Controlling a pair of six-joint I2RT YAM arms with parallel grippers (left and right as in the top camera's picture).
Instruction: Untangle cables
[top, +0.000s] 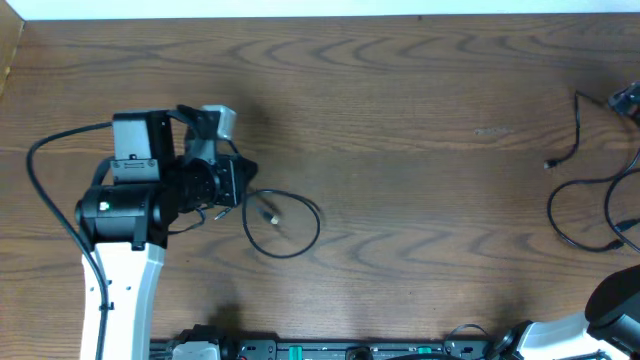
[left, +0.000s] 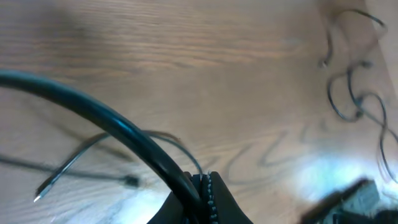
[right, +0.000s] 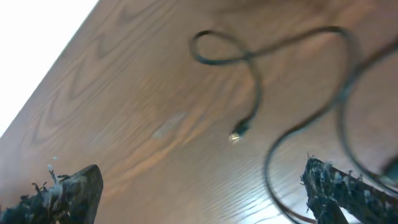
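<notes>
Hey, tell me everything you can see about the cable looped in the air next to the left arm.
The looped cable is a thin, black, flexible cord, apparently rubber-coated. It hangs above the wooden table in one open, roughly oval loop beside the left gripper. A small plug end shows inside the loop. One stretch runs into the gripper's shut fingers, which seem to pinch it.
</notes>
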